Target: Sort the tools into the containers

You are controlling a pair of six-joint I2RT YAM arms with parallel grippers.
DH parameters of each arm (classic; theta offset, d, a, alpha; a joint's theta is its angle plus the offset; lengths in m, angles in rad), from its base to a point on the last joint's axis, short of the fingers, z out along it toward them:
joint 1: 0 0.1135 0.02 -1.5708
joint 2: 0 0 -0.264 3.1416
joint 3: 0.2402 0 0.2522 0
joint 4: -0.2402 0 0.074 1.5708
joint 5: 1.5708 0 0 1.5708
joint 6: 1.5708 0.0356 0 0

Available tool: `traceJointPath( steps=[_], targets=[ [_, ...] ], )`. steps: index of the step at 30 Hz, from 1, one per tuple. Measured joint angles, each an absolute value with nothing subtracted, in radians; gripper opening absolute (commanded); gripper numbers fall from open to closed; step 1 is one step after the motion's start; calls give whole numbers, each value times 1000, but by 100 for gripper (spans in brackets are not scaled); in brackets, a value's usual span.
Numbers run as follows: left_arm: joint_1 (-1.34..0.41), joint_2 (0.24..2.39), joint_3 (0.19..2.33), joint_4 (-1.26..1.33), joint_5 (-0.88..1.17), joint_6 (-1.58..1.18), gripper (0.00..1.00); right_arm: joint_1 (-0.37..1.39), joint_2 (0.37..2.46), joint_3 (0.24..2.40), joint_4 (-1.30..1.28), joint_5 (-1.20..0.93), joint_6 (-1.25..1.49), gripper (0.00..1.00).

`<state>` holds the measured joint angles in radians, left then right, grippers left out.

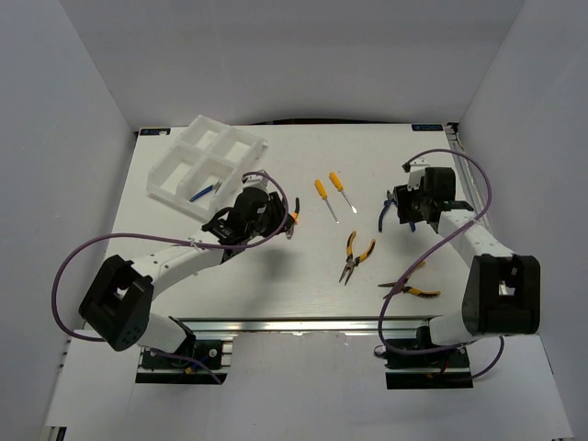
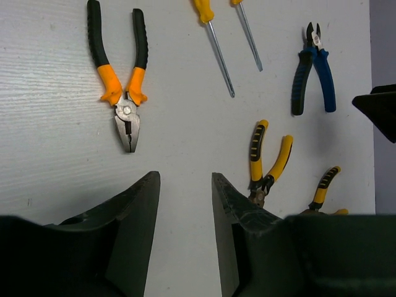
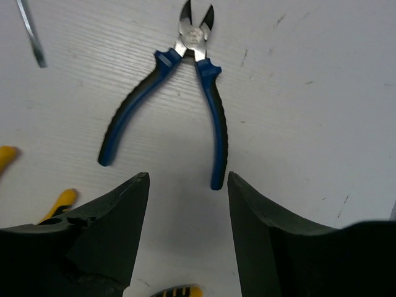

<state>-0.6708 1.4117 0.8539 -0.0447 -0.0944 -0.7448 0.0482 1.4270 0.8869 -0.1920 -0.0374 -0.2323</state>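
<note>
Tools lie loose on the white tabletop [image 1: 276, 285], apart from the white tray [image 1: 175, 154], which sits toward 10 o'clock in the overhead view; one blue-handled tool [image 1: 204, 192] rests in the tray's nearest compartment.

The left gripper [image 2: 184, 179] has its fingers apart with only bare surface between them; in its wrist view the orange-and-black pliers [image 2: 127, 114] lie at 11 o'clock, nose pointing back toward the gripper and handles away, not touching either finger.

The right gripper [image 3: 187, 179] is likewise spread and holds nothing; the blue pliers [image 3: 212, 105] lie at 12 o'clock in its wrist view, cutter head pointing away and handles splayed toward the fingers; the right handle ends just short of the gap between them.

Between the two grippers, near the middle of the tabletop, a screwdriver [image 1: 324, 197] and a second screwdriver [image 1: 342, 193] lie side by side, orange-yellow handles at the 11 o'clock end and thin shafts running toward 5 o'clock; they do not touch.

At 6 o'clock from them lie yellow-and-black pliers [image 1: 356, 257] with handles slightly open; a second yellow-and-black pair [image 1: 411, 287] lies toward 4 o'clock, close to the right arm's base; whether the cable above it touches it I cannot tell
</note>
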Motion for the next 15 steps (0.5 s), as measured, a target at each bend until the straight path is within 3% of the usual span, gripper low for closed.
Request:
traceJointPath(
  steps=[15],
  targets=[
    [-671, 1397, 851, 114, -23, -775, 54, -25, 1730, 963, -146, -137, -420, 60]
  ],
)
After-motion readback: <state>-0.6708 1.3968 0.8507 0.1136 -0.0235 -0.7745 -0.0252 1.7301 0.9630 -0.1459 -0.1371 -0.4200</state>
